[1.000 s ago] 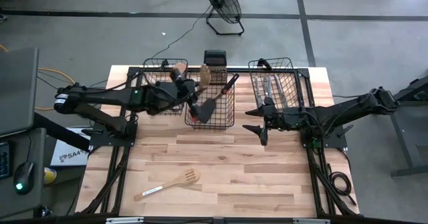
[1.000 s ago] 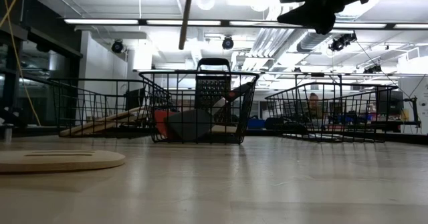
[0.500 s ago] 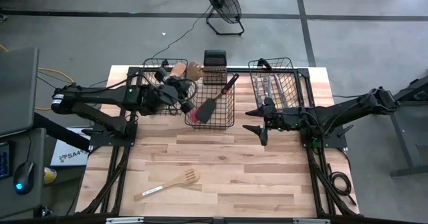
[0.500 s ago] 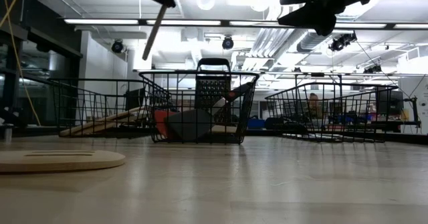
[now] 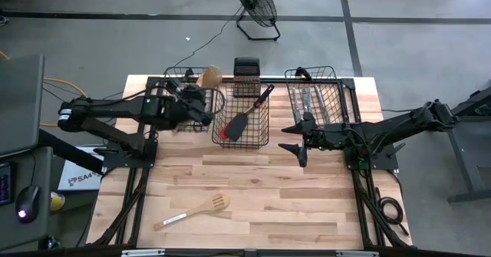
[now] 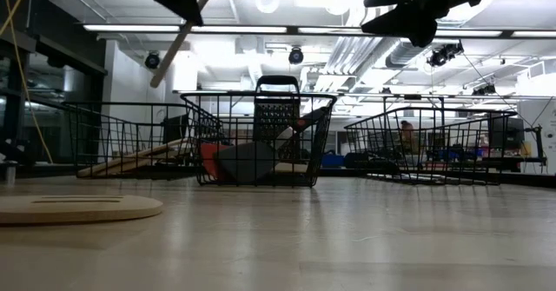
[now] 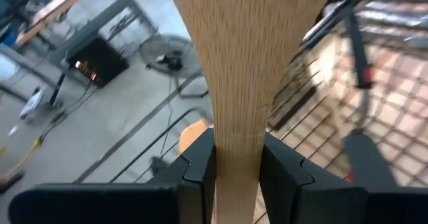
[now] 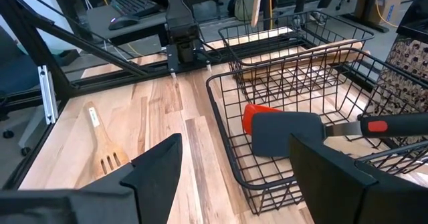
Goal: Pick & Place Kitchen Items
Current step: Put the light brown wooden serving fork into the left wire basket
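High view puts the left gripper point(image 5: 201, 97) at about eleven o'clock on the table point(image 5: 253, 199), above the left basket point(image 5: 178, 77); its fingers point(image 7: 281, 170) are pinched tight on the neck of a wooden spatula point(image 5: 209, 76), whose blade points toward twelve o'clock past the basket's far rim; the low view shows the handle point(image 6: 178, 37) hanging tilted in the air, clear of the wire.

The step in hand looks like dropping this spatula among the wooden pieces already lying in that basket; to do it well, bring the tool lower and flatter, lined up with the basket's long side, so neither end catches a wire, and let go only once it is inside the walls.

The right gripper point(image 5: 295, 140) waits at about two o'clock, jaws spread wide and empty, just beside the right basket point(image 5: 334, 74); a slotted wooden spoon point(image 5: 193, 211) lies well apart at seven o'clock; black and red spatulas point(image 5: 238, 124) sit in the middle basket point(image 5: 265, 138).
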Controlling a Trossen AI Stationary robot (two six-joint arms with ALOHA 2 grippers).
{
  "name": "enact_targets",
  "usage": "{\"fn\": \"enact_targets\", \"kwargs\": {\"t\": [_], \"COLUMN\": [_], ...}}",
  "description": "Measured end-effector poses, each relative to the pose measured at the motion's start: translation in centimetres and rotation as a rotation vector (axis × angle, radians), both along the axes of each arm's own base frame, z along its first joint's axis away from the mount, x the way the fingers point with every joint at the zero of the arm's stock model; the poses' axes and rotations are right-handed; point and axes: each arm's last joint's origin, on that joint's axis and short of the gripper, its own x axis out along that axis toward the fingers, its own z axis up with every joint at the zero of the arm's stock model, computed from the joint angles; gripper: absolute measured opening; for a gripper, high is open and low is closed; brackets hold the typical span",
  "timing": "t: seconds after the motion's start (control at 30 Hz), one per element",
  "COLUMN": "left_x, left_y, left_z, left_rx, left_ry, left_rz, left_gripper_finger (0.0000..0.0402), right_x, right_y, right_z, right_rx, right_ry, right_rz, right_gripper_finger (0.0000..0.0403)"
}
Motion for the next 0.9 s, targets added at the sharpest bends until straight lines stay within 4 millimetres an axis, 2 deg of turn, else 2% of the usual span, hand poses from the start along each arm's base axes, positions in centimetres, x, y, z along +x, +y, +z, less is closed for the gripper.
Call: {"fn": "enact_targets", "kwargs": {"t": [0.7, 0.9], "left_x": [-2.6, -3.4], "left_y": [6.9, 8.6], "left_z": [-1.2, -3.1], "left_rx": [-0.268, -0.356], "left_ry": [0.038, 0.083], "left_rz": [0.207, 0.268], "left_gripper_finger": [0.008, 0.008], "right_x": [0.0, 0.0], "right_y": [0.0, 0.0], "right_z": [-0.1, -0.2], "right_rx": [0.019, 0.023], "right_ry": [0.008, 0.014], "right_rz": [-0.006, -0.003], "right_gripper_finger": [0.0263, 0.0263]}}
